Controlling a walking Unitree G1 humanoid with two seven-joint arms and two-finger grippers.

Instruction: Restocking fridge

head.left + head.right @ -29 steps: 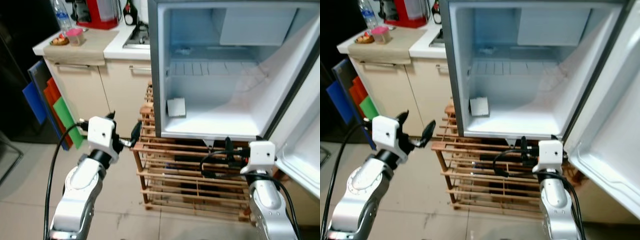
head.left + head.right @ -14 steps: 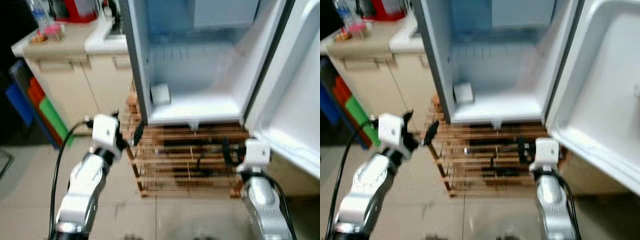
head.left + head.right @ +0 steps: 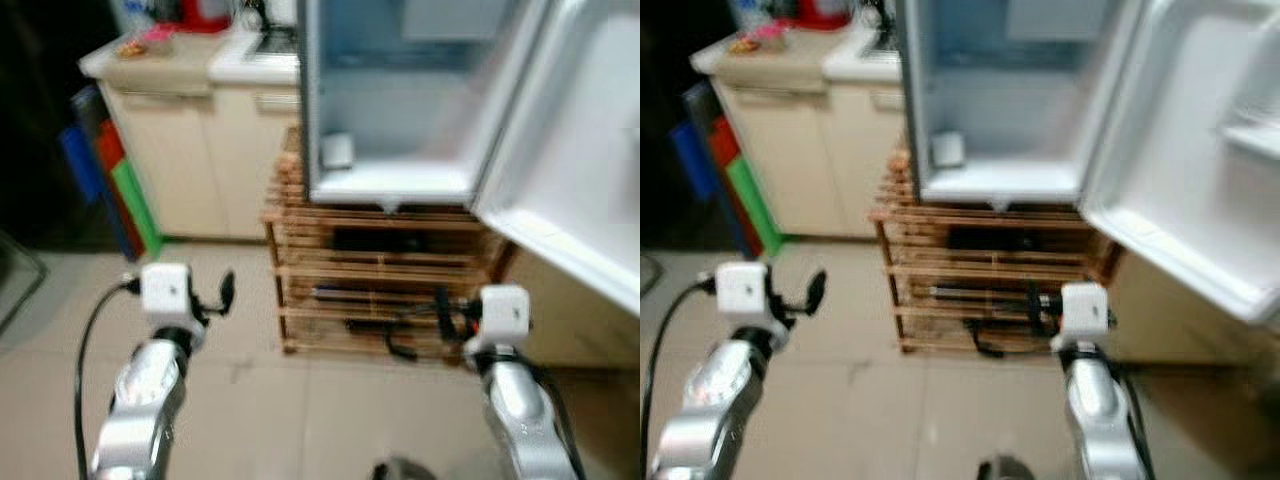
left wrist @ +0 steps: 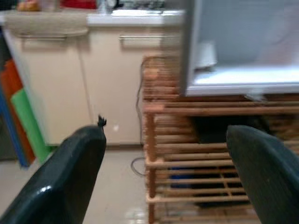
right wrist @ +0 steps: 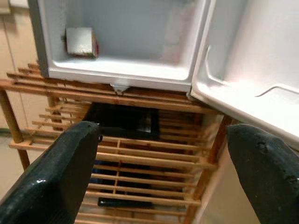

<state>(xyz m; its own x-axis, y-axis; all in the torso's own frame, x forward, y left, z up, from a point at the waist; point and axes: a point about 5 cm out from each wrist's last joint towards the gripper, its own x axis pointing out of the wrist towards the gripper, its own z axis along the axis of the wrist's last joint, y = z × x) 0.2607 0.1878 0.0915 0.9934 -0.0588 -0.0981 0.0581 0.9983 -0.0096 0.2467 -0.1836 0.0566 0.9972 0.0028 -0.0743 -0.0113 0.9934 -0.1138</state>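
The white fridge (image 3: 395,120) stands open on top of a slatted wooden rack (image 3: 380,290), its pale interior holding one thing that can be made out: a small white carton with a red edge (image 5: 80,41), set on the fridge floor in the back corner on the robot's left. The white fridge door (image 3: 1200,180) swings out to the robot's right, its moulded inner shelves bare as far as the blur allows.

To the left of the fridge runs a cream kitchen cabinet (image 3: 205,150) with a pale surface (image 3: 190,65) on top; a red appliance (image 3: 203,12) and a few small items sit there, too blurred to name. Blue, red and green flat boards (image 3: 110,180) lean upright against the cabinet's end.

The wooden rack has several slatted tiers. A dark boxy object (image 5: 124,122) lies on an upper tier just under the fridge, and more dark items rest lower down, unclear in shape.

The beige tiled floor (image 3: 300,400) spreads in front.

The left tool (image 3: 222,292) hangs over the floor, well apart from the rack, its two black fingers (image 4: 70,172) spread wide and holding nothing. The right tool (image 3: 440,312) sits just before the rack's lower tiers, its fingers (image 5: 60,172) likewise parted and empty, aimed at the rack and the fridge's bottom lip.
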